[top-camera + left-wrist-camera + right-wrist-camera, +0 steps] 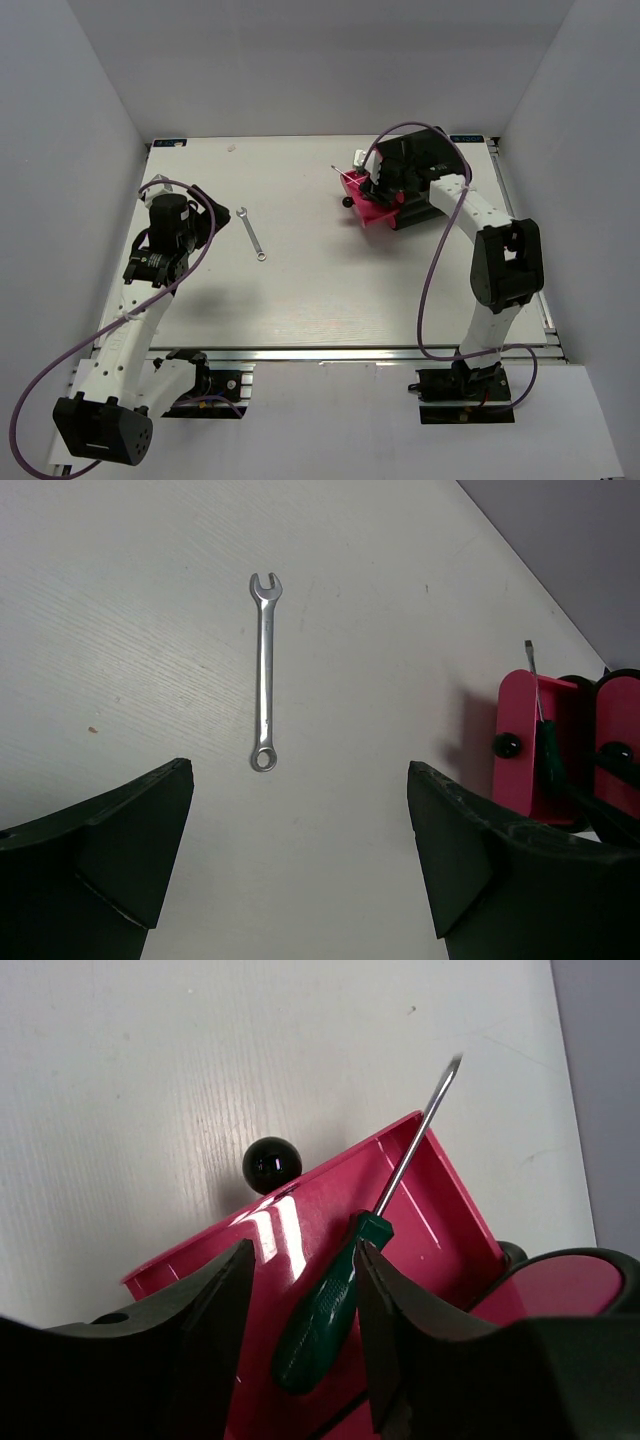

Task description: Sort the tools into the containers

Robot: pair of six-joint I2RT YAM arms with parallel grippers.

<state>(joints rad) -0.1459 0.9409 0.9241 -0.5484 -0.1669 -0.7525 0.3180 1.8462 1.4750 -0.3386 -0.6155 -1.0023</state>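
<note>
Silver wrench lies flat on white bench, approx 10 o'clock from bench centre in top view. Open-jaw end points to far edge, ring end to near edge. Nothing touches it.

Left claw hovers w/ fingers spread wide, released, nothing btwn them. Wrench sits just ahead at 12 o'clock in left wrist view, ring end nearest the claw.

Pink-red drawer is at approx 1 o'clock from bench centre. Round black knob sits on its front, on the 9 o'clock side in top view.

Green-handled screwdriver is inside that drawer, handle low in the tray. Metal shaft leans out over the rim, tip toward 1 o'clock in right wrist view.

Right claw is over the drawer, fingers either side of the green handle. Gap is wider than the handle, w/ clear space on one side, so it reads as released, not clamped.

2nd pink-red drawer w/ own knob shows beside the first in left wrist view. Black cabinet shows btwn them; part of it is hid by right arm.
</note>
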